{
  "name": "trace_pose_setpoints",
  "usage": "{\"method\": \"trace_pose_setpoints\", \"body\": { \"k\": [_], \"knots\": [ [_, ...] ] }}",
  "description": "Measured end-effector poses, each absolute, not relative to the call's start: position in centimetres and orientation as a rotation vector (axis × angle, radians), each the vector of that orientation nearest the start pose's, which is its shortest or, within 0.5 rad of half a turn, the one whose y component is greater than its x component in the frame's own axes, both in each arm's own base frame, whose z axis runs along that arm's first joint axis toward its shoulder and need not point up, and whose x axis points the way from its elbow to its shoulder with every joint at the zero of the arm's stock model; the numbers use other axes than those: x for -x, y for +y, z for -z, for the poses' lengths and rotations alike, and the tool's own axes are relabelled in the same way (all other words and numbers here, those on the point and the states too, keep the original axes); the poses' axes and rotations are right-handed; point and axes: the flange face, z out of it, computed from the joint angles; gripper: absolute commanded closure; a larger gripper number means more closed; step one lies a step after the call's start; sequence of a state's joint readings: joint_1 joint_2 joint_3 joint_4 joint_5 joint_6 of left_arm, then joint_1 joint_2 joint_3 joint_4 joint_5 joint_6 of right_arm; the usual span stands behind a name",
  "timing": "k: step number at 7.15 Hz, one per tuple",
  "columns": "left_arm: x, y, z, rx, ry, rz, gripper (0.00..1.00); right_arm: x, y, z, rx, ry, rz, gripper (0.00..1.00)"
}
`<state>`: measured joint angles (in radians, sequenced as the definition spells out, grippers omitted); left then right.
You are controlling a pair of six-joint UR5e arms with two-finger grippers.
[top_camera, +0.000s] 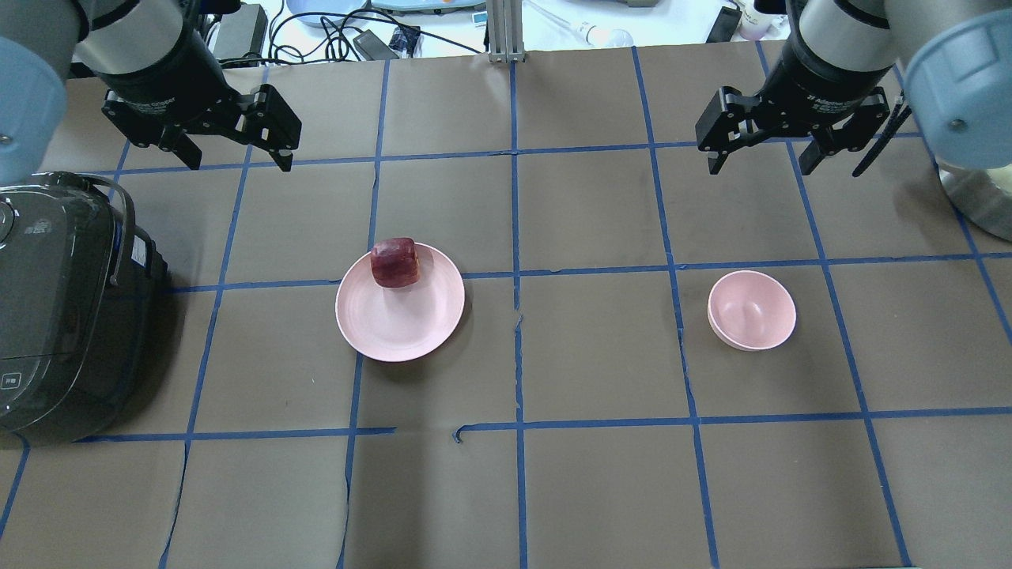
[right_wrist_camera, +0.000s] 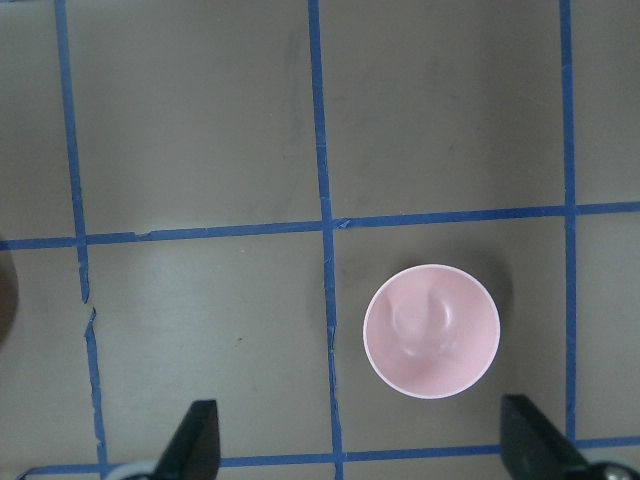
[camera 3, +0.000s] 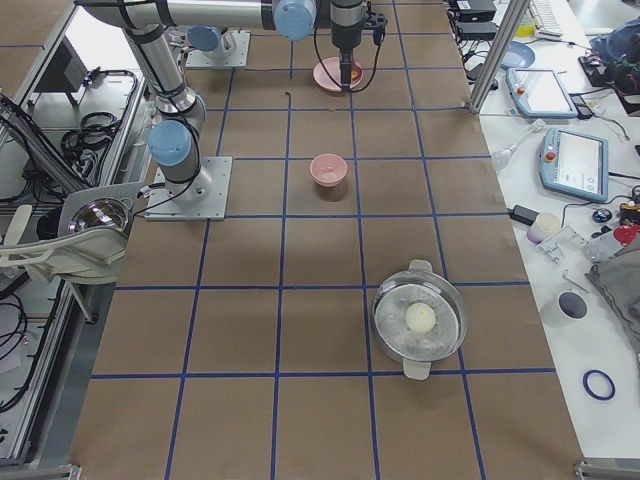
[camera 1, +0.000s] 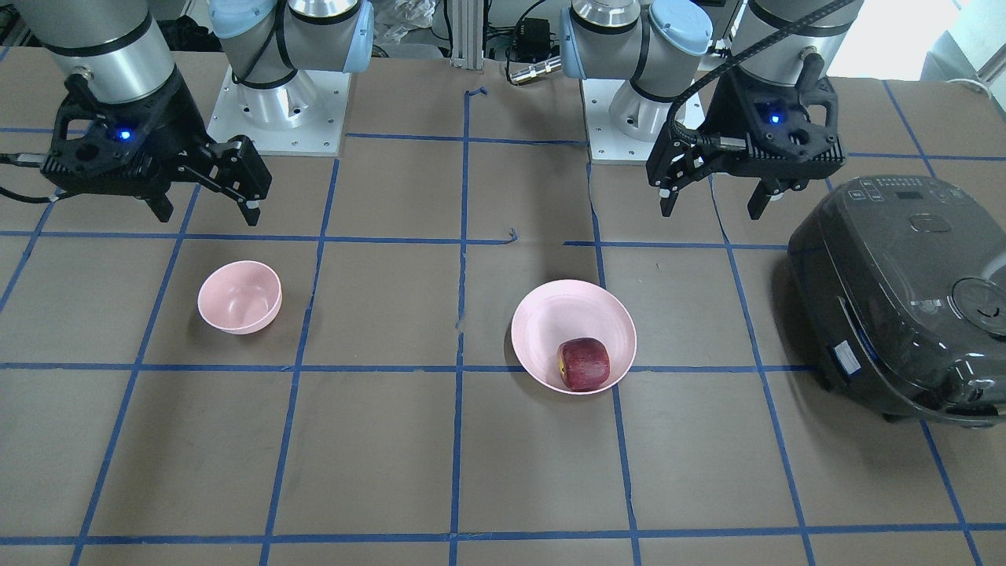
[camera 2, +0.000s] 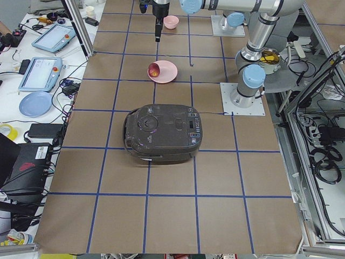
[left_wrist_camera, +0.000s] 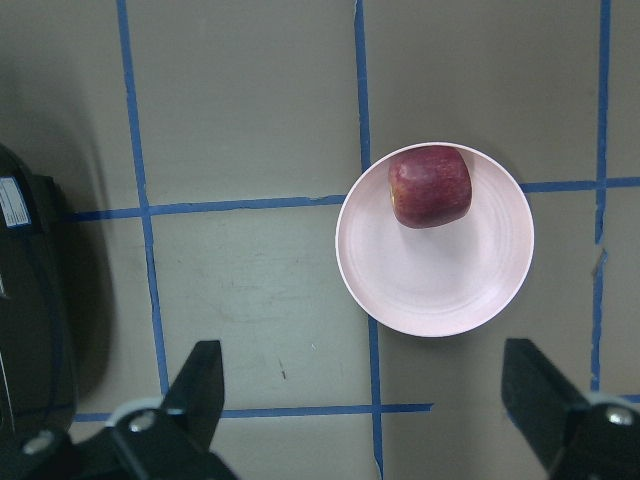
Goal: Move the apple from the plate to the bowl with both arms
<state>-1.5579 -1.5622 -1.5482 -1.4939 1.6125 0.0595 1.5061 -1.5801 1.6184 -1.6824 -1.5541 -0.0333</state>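
The dark red apple lies on the far edge of the wide pale pink plate, seen from the robot; both also show from overhead as apple and plate. My left gripper is open and empty, high above the table, up and left of the plate in the overhead view. The left wrist view shows the apple on the plate. The small deep pink bowl stands empty on the right. My right gripper is open and empty, high above the table.
A dark rice cooker with its lid shut stands at the table's left end, close to the plate. A steel pot with a glass lid stands at the right end. Blue tape lines grid the brown table.
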Motion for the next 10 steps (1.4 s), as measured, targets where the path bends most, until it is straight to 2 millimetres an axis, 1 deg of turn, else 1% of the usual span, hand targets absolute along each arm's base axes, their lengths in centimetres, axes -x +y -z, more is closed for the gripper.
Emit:
{"method": "trace_pose_setpoints", "body": {
  "k": [1, 2, 3, 4, 5, 6, 7, 8, 9, 10],
  "knots": [
    [12.3, -50.5, -50.6, -0.066, 3.095, 0.166, 0.0, -7.8, -51.3, -47.0, -0.035, 3.126, 0.097, 0.0],
    [12.3, -51.3, -49.8, -0.047, 3.099, 0.168, 0.0, -4.5, -52.8, -44.3, -0.081, 3.119, 0.021, 0.0],
    [12.5, -52.4, -48.1, 0.013, 3.105, 0.149, 0.0, -1.1, -54.2, -40.1, -0.119, 3.103, -0.097, 0.0],
    [12.6, -53.7, -45.6, 0.084, 3.11, 0.127, 0.0, 1.5, -54.6, -36.7, -0.09, 3.077, -0.18, 0.0],
    [13.1, -54.6, -42.5, 0.113, 3.115, 0.118, 0.0, 3.1, -54.2, -33.7, -0.028, 3.053, -0.241, 0.0],
    [14.4, -55.0, -39.4, 0.095, 3.123, 0.121, 0.0, 3.6, -53.2, -30.7, 0.019, 3.035, -0.294, 0.0],
    [16.1, -55.1, -36.5, 0.066, 3.13, 0.123, 0.0, 3.6, -52.0, -27.7, 0.084, 3.015, -0.335, 0.0],
    [17.3, -55.5, -33.7, 0.052, 3.134, 0.111, 0.0, 3.4, -50.9, -25.4, 0.154, 3.007, -0.336, 0.0],
    [17.8, -56.2, -31.1, 0.048, 3.136, 0.109, 0.0, 3.2, -50.3, -23.7, 0.188, 3.012, -0.315, 0.0],
    [18.1, -57.1, -28.6, 0.048, 3.139, 0.112, 0.0, 3.2, -50.1, -22.3, 0.198, 3.019, -0.296, 0.1]
  ]
}}
